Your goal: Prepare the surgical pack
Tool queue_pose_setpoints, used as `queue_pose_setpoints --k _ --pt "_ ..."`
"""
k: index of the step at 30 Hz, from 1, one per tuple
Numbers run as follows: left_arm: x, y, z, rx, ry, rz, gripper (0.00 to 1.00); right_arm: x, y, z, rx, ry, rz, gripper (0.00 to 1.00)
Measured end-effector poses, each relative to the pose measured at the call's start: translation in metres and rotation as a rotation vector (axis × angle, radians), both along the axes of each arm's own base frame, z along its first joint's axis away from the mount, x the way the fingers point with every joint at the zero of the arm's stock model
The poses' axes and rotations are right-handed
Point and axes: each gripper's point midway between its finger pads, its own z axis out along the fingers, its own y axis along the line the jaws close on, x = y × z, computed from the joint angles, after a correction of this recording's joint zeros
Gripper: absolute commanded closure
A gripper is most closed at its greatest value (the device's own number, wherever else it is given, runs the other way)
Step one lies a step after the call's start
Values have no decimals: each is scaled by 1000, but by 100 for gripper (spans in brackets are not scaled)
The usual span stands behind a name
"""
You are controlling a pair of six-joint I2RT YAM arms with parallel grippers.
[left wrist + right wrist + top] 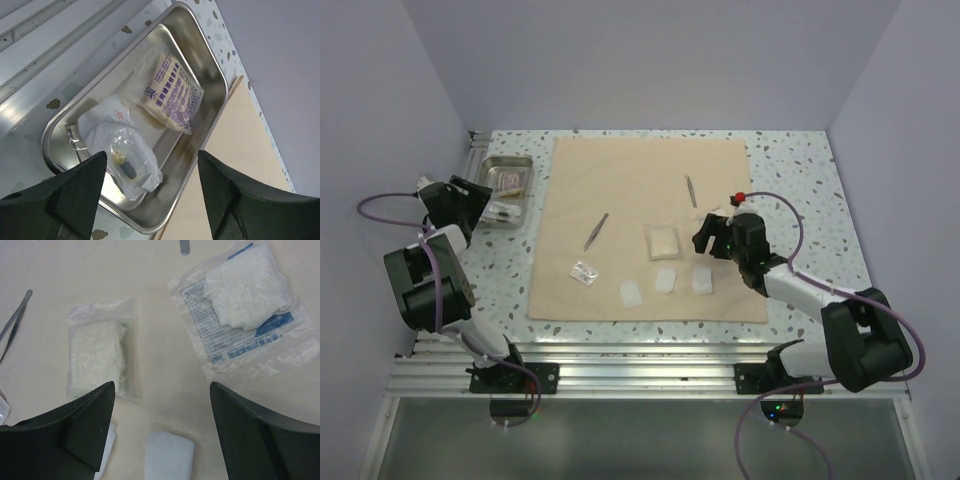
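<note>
— Whereabouts of the large plain tan cloth wrap (650,225)?

— Spread flat as an open sheet on the speckled table (800,160), no corner folded.

— On the wrap?

— Slim metal tweezers (596,230) left of centre. A second thin metal tool (691,190) toward the far right part. A clear bag of white gauze (662,242) near the centre. A small clear packet (585,272) toward the near left corner. Three white pads (665,281) in a row along the near edge. Also a printed clear packet of folded white material (245,305) near the right edge, mostly hidden under the arm from above.

— Off the wrap?

— Small steel tray (495,162) just beside the left edge, with a narrow strip of table between. Inside, a printed white packet (172,90) and crumpled clear bags (125,150) overlapping, one around a small dark item.

— Left gripper (151,160)?

— Poised over the tray, off the wrap's left edge. Fingers spread wide, nothing between them.

— Right gripper (161,390)?

— Above the wrap's right half, fingers wide apart, empty. Gauze bag below on one side, printed packet on the other, one white pad under the gap.
</note>
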Motion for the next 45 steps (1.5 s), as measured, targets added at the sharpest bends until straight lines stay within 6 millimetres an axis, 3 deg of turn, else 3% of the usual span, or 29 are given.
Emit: queue_pose_setpoints --k 4,7,11,14,18,24,29,33,38,45 --pt "-6 2 9 23 -7 20 21 1 0 1 1 -4 1 20" --pt "-19 -7 29 66 -30 15 21 2 1 3 2 -7 2 20" --pt "-34 -40 66 133 -101 -52 21 1 3 1 2 -1 11 21" --pt "-44 -73 71 152 -114 -134 24 0 7 -2 1 9 22 21" --pt "-65 -120 41 116 -50 -277 28 -1 11 -2 4 10 40 21" --pt "-123 -170 -20 29 100 -413 29 0 15 1 6 3 51 21" --pt "-150 -204 -34 -7 135 -499 34 0 15 1 3 2 52 21" --pt "-164 -219 -47 -37 171 -532 41 0 15 1 4 1 52 21" --pt "-176 -223 -64 -65 214 -529 46 0 15 1 4 2 52 21" --pt "-176 -229 -71 -88 228 -544 59 0 15 1 3 1 52 21"
